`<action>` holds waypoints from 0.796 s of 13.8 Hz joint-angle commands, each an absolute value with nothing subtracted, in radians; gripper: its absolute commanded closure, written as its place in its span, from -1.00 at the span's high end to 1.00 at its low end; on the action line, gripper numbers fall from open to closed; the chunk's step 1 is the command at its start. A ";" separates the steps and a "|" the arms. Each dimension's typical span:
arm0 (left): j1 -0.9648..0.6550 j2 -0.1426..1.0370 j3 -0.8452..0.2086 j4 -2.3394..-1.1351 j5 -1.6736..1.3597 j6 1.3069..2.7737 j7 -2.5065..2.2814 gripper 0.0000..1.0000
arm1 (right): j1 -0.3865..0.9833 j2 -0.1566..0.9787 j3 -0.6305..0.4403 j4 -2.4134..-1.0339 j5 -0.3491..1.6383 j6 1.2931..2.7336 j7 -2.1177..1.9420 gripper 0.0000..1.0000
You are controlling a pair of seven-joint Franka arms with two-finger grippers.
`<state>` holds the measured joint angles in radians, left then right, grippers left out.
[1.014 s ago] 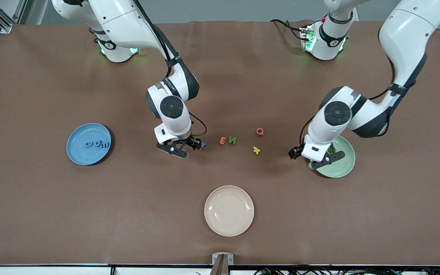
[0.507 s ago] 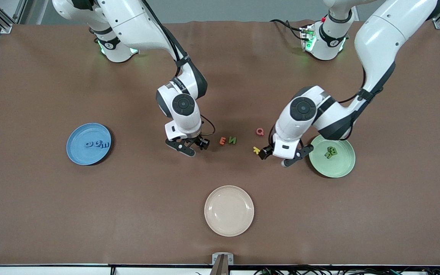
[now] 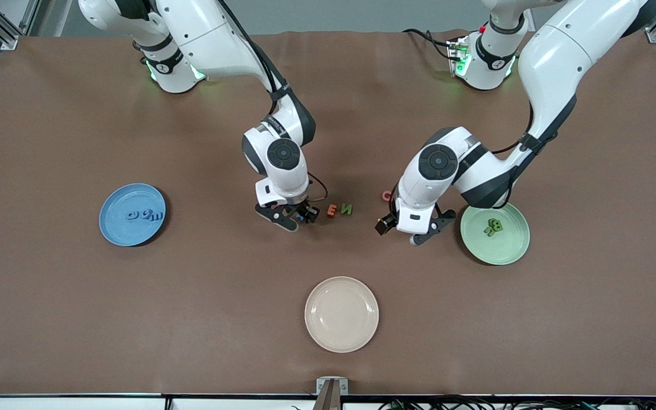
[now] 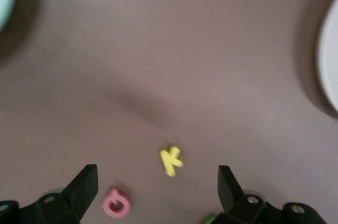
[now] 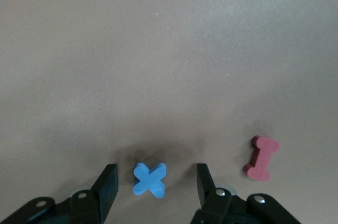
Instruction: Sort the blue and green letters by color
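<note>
A blue X-shaped letter (image 5: 149, 179) lies flat on the table between the fingers of my right gripper (image 5: 156, 183), which is open with a gap on each side of it. In the front view this gripper (image 3: 296, 219) is low over the table beside the orange E. Three blue letters (image 3: 144, 215) lie on the blue plate (image 3: 113, 228). Green letters (image 3: 493, 228) lie on the green plate (image 3: 510, 250). A green N (image 3: 348, 209) lies mid-table. My left gripper (image 3: 399, 232) hangs open over the yellow K (image 4: 171, 160), holding nothing.
An orange E (image 3: 332, 210) lies beside the green N. A pink Q (image 4: 116, 203) lies near the yellow K, and a red I-shaped piece (image 5: 261, 158) lies close to the blue X. A beige plate (image 3: 341, 314) stands nearer the front camera.
My left arm has swung from over the green plate toward the table's middle and is now over the yellow K. My right gripper has shifted slightly toward the orange E, its fingers narrowing.
</note>
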<state>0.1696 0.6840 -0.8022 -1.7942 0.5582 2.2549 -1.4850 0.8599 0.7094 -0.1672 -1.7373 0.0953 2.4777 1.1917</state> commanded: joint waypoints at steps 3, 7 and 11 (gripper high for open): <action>0.225 0.655 -0.807 -1.836 0.569 2.244 -1.427 0.99 | 0.884 0.730 -0.178 -1.713 0.104 2.484 1.216 0.25; 0.227 0.637 -0.808 -1.835 0.569 2.244 -1.427 0.98 | 0.888 0.730 -0.178 -1.715 0.104 2.480 1.216 -0.27; 0.229 0.601 -0.825 -1.824 0.551 2.244 -1.445 0.94 | 0.885 0.726 -0.178 -1.715 0.104 2.470 1.213 -0.98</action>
